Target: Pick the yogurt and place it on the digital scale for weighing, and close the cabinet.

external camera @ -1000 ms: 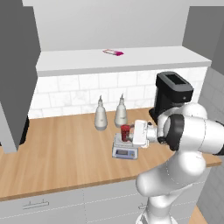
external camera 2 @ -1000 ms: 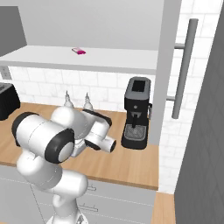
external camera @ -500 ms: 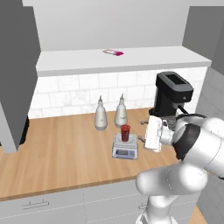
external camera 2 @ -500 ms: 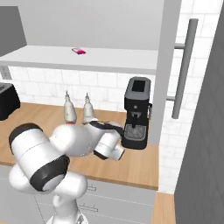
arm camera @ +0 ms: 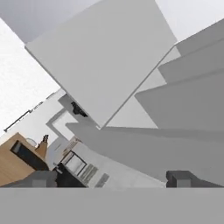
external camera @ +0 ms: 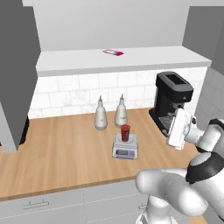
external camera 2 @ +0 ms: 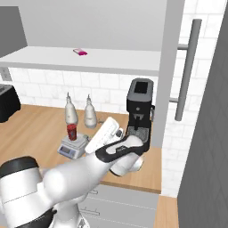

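Observation:
The yogurt (external camera: 125,132), a small dark red cup, stands upright on the digital scale (external camera: 125,148) at mid counter; the right base view also shows the yogurt (external camera 2: 71,132) on the digital scale (external camera 2: 72,146). My gripper (external camera: 179,127) hangs to the right of the scale, in front of the coffee machine and apart from the cup. In the hand view the gripper (arm camera: 113,179) is open, its fingertips (arm camera: 44,178) wide apart with nothing between them, pointing up at grey cabinet panels. The cabinet's left door (external camera: 17,74) and right door (external camera 2: 171,67) stand open over its white shelf (external camera: 131,59).
A black coffee machine (external camera: 173,103) stands at the right end of the counter. Two white bottles (external camera: 101,118) (external camera: 120,114) stand behind the scale. A pink-white packet (external camera: 113,52) lies on the shelf. The right door's bar handle (external camera 2: 187,71) juts out beside the coffee machine (external camera 2: 140,111).
My gripper has let go of the yogurt and swung right, away from the scale toward the coffee machine. The cup stays on the scale.

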Robot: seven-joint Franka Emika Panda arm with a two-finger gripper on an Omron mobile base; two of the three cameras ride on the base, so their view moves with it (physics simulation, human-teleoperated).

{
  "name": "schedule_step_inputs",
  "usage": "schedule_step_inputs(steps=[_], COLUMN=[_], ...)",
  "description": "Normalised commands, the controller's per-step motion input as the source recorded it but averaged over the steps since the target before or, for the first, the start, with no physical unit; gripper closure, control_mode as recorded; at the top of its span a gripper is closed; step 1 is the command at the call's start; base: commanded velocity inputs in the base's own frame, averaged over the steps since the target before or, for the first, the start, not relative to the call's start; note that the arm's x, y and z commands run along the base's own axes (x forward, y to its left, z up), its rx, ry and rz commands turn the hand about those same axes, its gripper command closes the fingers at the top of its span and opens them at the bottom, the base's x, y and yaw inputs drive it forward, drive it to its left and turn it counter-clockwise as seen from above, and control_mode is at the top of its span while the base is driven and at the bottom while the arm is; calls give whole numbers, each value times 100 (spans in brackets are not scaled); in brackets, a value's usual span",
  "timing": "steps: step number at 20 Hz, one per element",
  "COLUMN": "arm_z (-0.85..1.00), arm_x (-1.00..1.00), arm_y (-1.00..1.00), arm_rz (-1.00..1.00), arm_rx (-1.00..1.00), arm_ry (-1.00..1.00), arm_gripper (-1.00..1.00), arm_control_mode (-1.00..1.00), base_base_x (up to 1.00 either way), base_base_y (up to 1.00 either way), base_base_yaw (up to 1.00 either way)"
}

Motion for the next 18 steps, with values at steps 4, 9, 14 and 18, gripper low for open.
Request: schedule_step_inputs(steps=[4, 9, 14, 18], arm_z=[69, 60, 43, 1], arm_x=[-42, -31, -21, -1], arm_y=[-73, -83, -63, 1], arm_rz=[0, -4, -17, -51], arm_rx=[10, 11, 5, 0], arm_ry=[-16, -7, -10, -22], arm_gripper=[-100, -100, -100, -100], arm_control_mode=[-100, -100, -100, -100], base_base_x=[0, 0, 0, 0], base_base_y=[0, 0, 0, 0], base_base_yaw=[0, 0, 0, 0])
